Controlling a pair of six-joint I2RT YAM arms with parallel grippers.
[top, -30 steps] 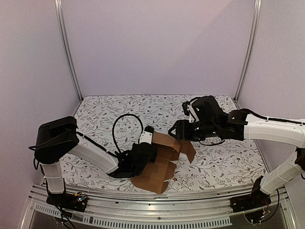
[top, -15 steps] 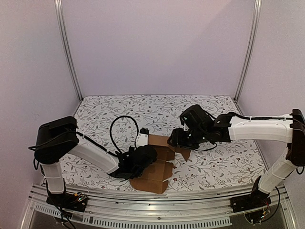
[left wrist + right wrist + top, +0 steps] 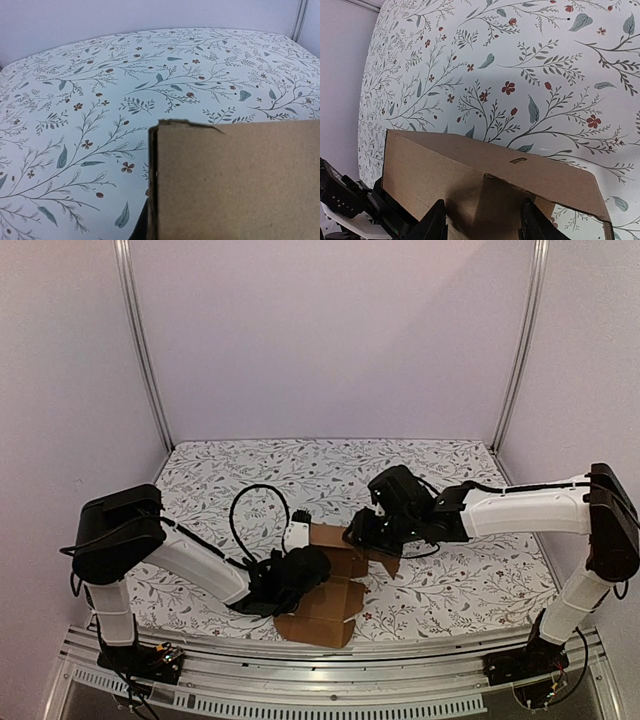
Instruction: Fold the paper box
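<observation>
Here, right hand (image 3: 484, 217): fingers parted, over a raised panel of the paper box (image 3: 328, 612). The box is plain brown card, half-folded, flaps splayed, at the near middle of the floral surface (image 3: 460, 585). Left hand (image 3: 297, 573) closed, low on the box; fingers unseen, grip unclear. Both arms reach inward, forearms low.

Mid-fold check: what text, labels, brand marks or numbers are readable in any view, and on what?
None can be read in any view.
paper box: plain brown cardboard, no print on the faces that show.
tablecloth: leaf and flower pattern only, no words.
left arm and right arm: no legible marking; any label there is too small to tell.
</observation>
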